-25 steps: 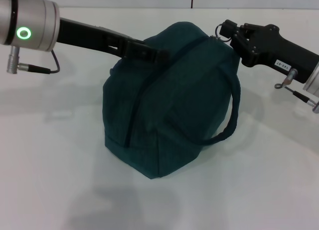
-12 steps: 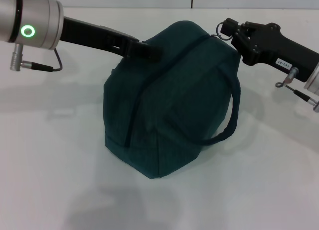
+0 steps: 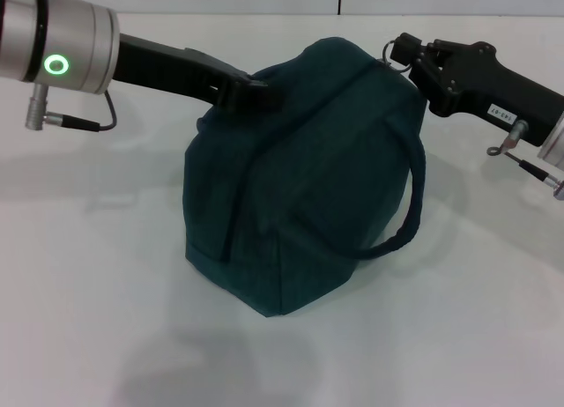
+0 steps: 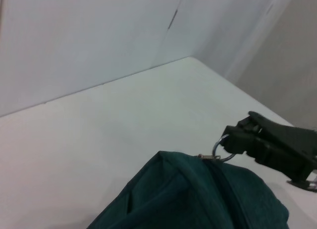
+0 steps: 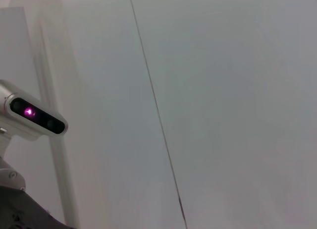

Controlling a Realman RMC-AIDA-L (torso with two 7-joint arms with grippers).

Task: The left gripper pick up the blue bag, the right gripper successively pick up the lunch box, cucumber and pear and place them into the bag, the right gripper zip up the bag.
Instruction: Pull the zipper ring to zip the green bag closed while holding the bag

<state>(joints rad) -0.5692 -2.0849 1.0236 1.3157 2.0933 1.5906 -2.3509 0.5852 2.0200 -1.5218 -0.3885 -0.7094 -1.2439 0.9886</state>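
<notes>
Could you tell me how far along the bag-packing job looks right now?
Nearly finished, it seems. No lunch box, cucumber or pear shows on the table, so they are probably inside the blue bag, which looks zipped. The right gripper is at the zip ring, while the left gripper is at the bag's top. Only letting go seems left.

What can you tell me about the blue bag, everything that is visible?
The dark teal fabric bag stands bulging on the white table, its top zip closed. One padded loop handle hangs down its side. The right tool grips the metal ring zip pull at the far end; the left tool touches the top edge.
</notes>
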